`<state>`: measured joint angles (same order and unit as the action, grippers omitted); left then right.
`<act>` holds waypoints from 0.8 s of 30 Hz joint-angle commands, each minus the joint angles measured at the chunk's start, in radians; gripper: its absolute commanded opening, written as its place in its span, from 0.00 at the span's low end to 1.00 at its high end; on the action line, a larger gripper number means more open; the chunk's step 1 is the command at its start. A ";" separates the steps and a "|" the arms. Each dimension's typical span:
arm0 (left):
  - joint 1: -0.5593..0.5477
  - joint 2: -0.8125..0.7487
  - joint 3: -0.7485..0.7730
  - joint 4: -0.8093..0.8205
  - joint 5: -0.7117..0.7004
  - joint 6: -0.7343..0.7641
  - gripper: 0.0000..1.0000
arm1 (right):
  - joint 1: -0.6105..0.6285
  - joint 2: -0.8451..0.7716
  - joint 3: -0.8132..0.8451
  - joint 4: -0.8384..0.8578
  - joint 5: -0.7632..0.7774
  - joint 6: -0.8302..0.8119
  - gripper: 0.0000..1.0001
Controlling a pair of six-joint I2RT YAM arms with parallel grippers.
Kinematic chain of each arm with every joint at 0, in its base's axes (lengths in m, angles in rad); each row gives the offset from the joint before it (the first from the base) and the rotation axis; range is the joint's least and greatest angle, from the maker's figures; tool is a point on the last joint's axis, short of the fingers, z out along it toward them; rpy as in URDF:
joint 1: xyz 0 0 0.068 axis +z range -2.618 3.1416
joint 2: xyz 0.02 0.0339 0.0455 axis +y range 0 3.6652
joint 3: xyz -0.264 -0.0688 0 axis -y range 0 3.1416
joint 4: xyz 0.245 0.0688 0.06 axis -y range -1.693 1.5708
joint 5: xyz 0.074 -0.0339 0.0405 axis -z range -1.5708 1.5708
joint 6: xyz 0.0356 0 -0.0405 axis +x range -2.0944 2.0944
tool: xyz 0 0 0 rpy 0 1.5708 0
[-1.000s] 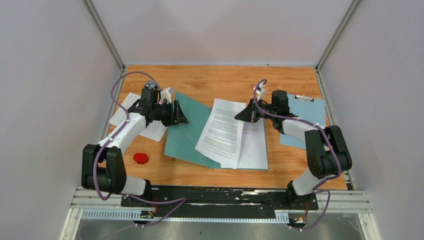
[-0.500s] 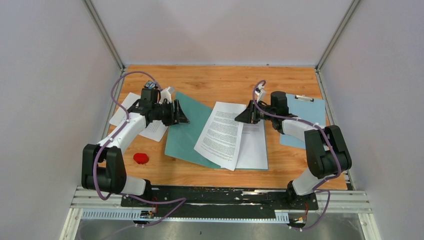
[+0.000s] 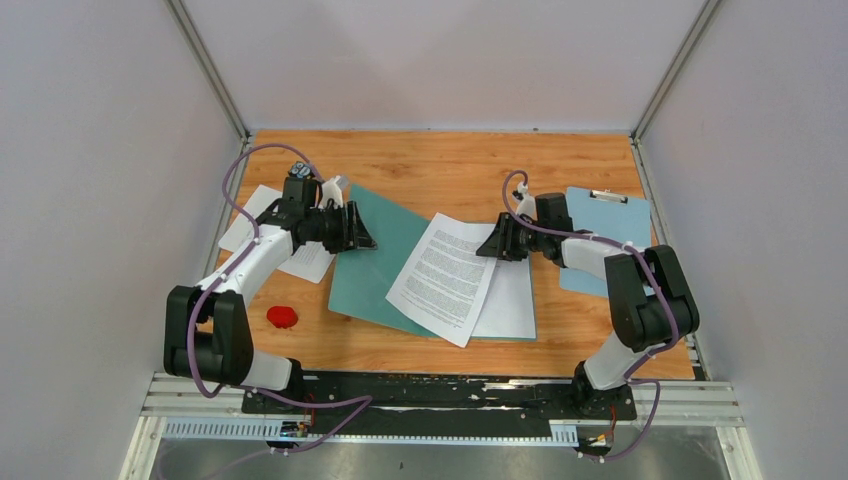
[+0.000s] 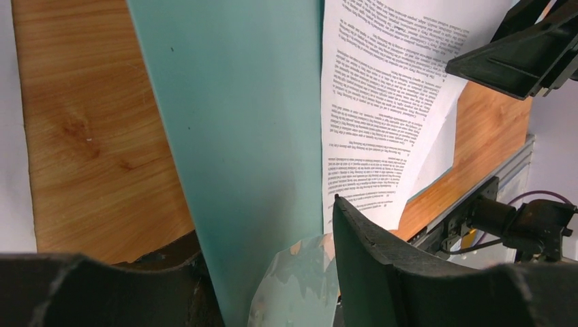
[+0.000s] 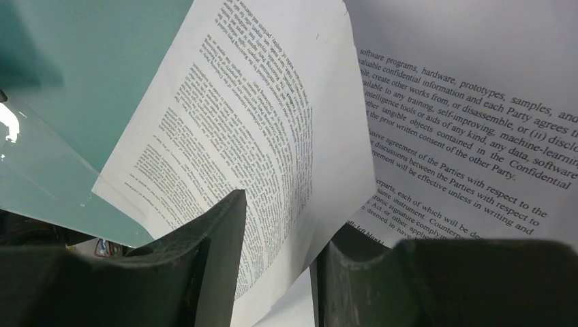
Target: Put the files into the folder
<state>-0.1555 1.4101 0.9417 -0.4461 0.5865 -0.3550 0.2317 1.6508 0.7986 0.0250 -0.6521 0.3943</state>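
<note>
On the flat file (image 5: pixel 477 102) I read "software programs, hardware, prototypes, samples" and "Confidential". 2 files lie on 1 open teal folder (image 3: pixel 385 250) mid-worktop, the tilted file (image 3: pixel 443 278) overlapping the flat one. My right pincer (image 3: pixel 488 246) is spread at its far corner; my left pincer (image 3: pixel 362 233) is spread around the folder's left edge. 1 blue clipboard (image 3: pixel 625 225) lies at the right edge.

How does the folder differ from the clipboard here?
The folder is teal-green, the clipboard light blue. The folder lies open mid-table under sheets; the clipboard sits at the right edge, no paper showing. Only the clipboard has a metal clip. Both are thin and plain.
</note>
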 commanded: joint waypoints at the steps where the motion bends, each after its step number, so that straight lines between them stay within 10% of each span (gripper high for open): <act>1: -0.006 0.002 0.025 0.003 -0.025 0.021 0.55 | 0.021 0.004 -0.010 0.000 0.058 0.030 0.38; 11: -0.034 0.055 0.037 -0.012 -0.049 0.056 0.52 | 0.028 0.041 -0.015 0.104 -0.004 -0.036 0.06; 24: -0.098 0.050 0.017 0.094 0.003 0.001 0.60 | 0.029 0.060 0.033 0.211 -0.168 -0.066 0.02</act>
<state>-0.2481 1.4902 0.9424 -0.4114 0.5453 -0.3511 0.2592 1.6901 0.7975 0.1379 -0.7479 0.3470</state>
